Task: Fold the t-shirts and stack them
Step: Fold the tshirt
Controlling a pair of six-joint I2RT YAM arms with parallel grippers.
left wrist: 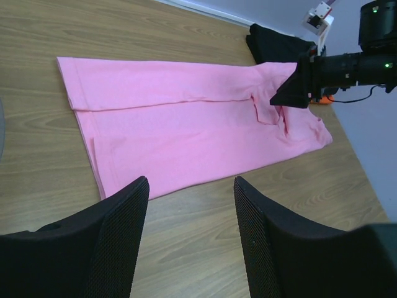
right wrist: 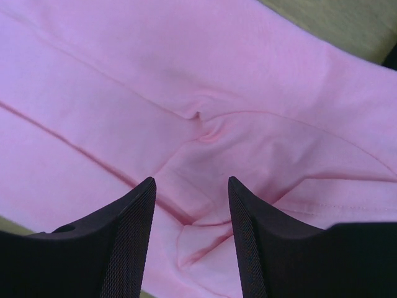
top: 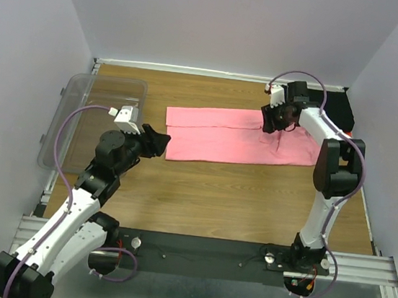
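pink t-shirt (top: 237, 135) lies flat, folded lengthwise, far right of centre; right gripper (right wrist: 191, 186) hovers over its bunched right end, fingers apart, empty; left gripper (left wrist: 190, 183) sits by its left edge, fingers likewise apart, probably for a crosswise fold

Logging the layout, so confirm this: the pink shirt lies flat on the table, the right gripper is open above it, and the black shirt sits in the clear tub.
One thing is wrong: the black shirt is not in the clear tub. It lies on the table at the far right corner, as the left wrist view shows. The rest stands.
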